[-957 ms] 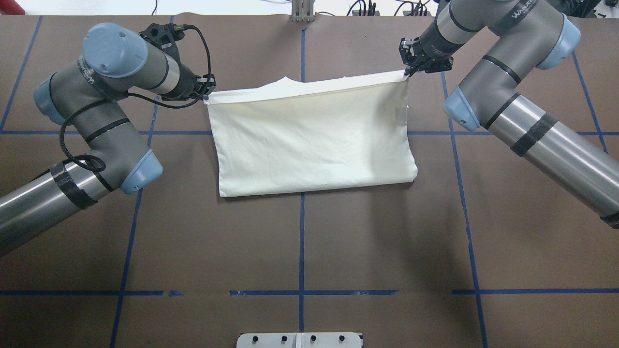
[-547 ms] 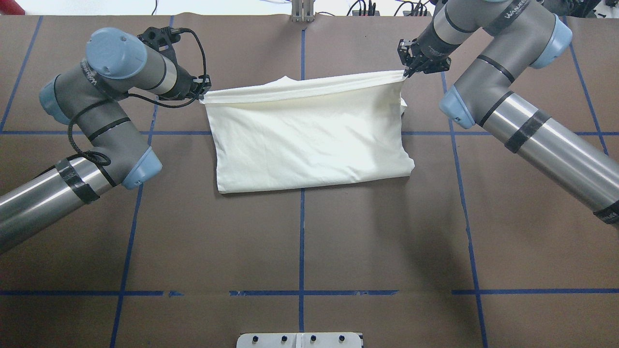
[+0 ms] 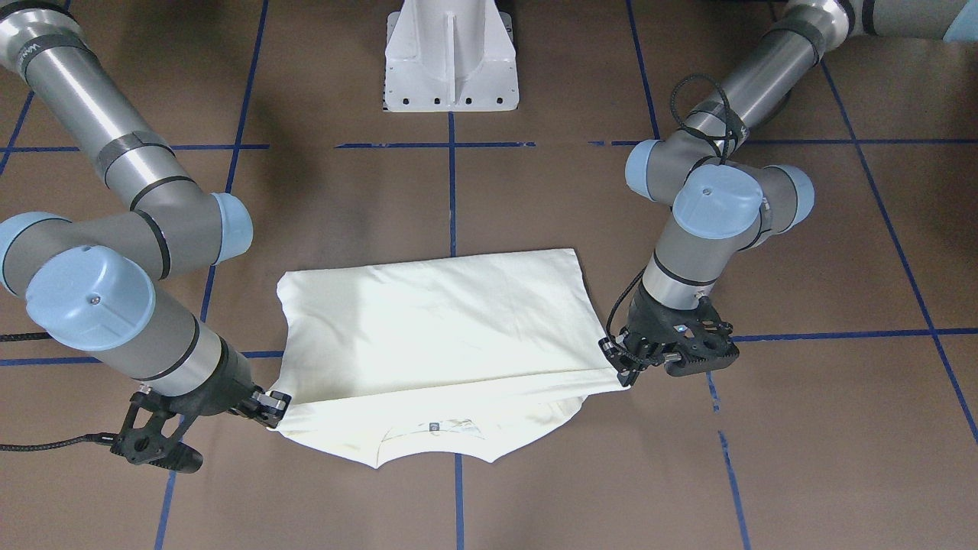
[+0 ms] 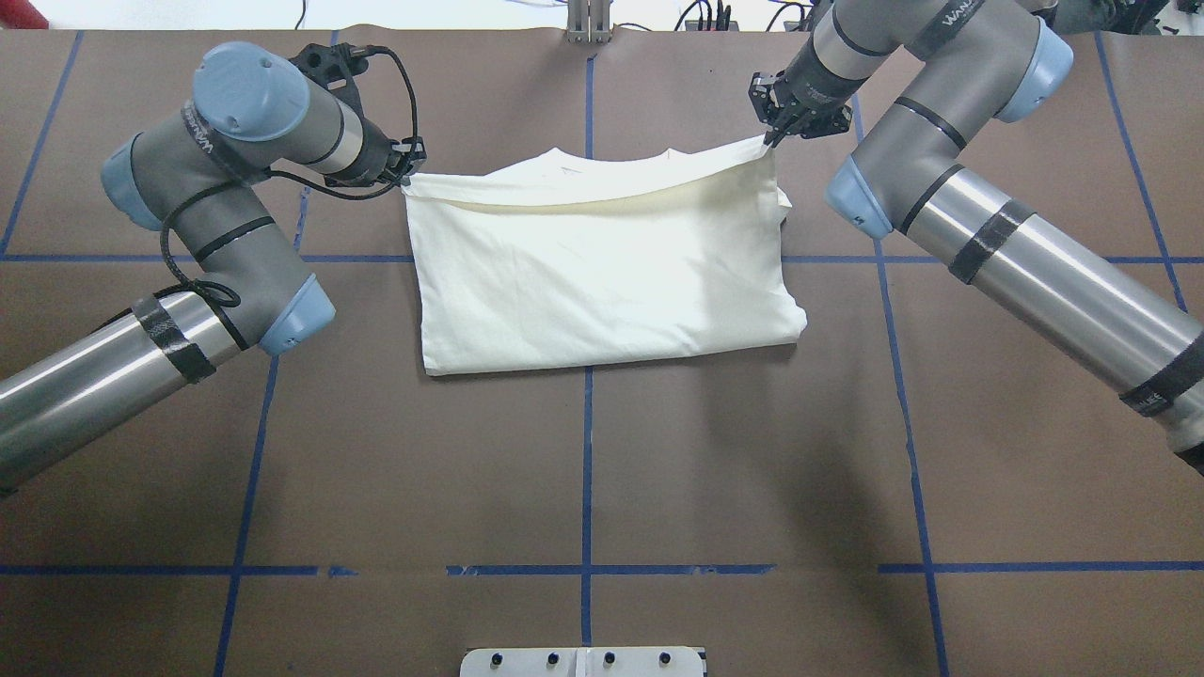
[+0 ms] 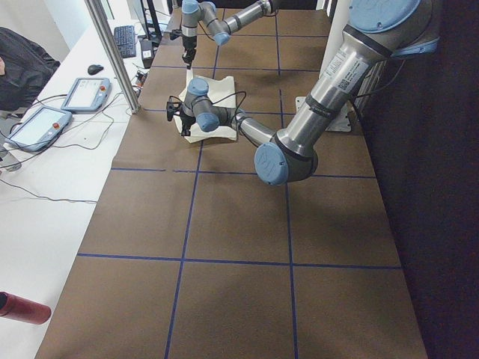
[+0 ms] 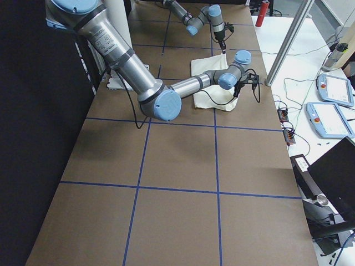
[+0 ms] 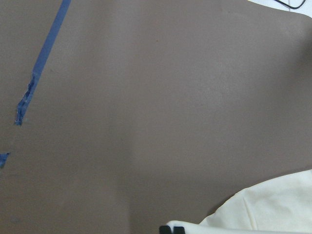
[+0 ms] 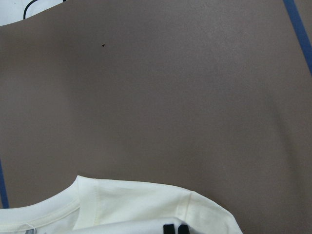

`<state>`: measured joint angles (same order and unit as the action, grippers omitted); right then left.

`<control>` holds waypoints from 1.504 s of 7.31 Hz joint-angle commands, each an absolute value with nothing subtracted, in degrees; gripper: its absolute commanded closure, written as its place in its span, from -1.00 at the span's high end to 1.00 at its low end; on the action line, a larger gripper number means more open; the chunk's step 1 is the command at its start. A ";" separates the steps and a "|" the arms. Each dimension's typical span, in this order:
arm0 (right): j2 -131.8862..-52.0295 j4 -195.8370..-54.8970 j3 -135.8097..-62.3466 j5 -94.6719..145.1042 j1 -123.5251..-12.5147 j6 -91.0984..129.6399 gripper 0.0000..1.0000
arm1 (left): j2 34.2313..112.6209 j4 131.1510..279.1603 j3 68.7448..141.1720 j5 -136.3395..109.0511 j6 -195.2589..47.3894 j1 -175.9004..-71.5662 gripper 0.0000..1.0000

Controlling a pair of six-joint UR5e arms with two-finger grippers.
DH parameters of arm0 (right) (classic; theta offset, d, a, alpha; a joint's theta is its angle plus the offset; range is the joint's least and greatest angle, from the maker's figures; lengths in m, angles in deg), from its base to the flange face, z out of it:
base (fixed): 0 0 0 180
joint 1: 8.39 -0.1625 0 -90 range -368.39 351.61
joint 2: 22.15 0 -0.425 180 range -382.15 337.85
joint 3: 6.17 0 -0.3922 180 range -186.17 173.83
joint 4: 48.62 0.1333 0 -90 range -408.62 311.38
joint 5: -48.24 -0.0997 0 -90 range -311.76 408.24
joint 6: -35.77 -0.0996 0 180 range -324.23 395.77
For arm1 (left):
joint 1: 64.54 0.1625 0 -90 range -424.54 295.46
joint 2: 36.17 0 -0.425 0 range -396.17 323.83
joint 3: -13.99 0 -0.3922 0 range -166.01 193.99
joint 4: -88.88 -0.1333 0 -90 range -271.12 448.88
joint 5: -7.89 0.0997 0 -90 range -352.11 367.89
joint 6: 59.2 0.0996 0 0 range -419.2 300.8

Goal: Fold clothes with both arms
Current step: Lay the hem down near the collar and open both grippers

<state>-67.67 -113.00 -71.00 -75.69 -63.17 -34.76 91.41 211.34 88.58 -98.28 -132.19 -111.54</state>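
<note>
The cream-white shirt (image 4: 602, 282) lies folded in half on the brown table, plain side up, its fold towards the robot. My left gripper (image 4: 406, 175) is shut on the upper layer's far left corner. My right gripper (image 4: 773, 141) is shut on the far right corner. The held edge sags between them just above the lower layer. In the front-facing view the shirt (image 3: 435, 321) shows its collar and neck label below the held edge, with the left gripper (image 3: 623, 373) and the right gripper (image 3: 275, 409) at its corners. The left wrist view catches only a bit of the shirt, the right one its collar.
The white pedestal base (image 3: 451, 53) stands at the robot's side of the table. Blue tape lines (image 4: 586, 489) cross the brown surface. Beyond the far edge, a side bench holds pendants (image 5: 86, 93) and a metal post (image 5: 112, 52). A red bottle (image 5: 22, 308) lies there too.
Both grippers have carried the held edge slightly inward and away from the robot. The upper layer has gone slack and sags in the middle. The collar layer now shows beyond it.
</note>
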 commanded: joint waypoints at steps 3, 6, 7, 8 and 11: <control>-69.34 -109.71 -71.47 -75.42 -62.53 -34.72 1.00 | 92.33 211.13 88.78 -98.19 -133.12 -111.47 0.99; -75.63 -109.62 -80.91 -75.25 -59.74 -35.95 1.00 | 90.49 210.61 93.59 -98.19 -133.21 -111.73 1.00; -81.59 -109.62 -86.80 -73.51 -56.93 -36.64 1.00 | 89.26 208.95 97.10 -98.19 -133.30 -111.65 1.00; -86.35 -109.70 -91.99 -70.10 -53.42 -37.35 1.00 | 88.64 206.76 100.27 -98.11 -133.47 -111.56 1.00; -92.02 -109.70 -96.79 -69.18 -49.88 -38.14 0.98 | 88.64 204.01 102.67 -98.11 -133.47 -111.30 1.00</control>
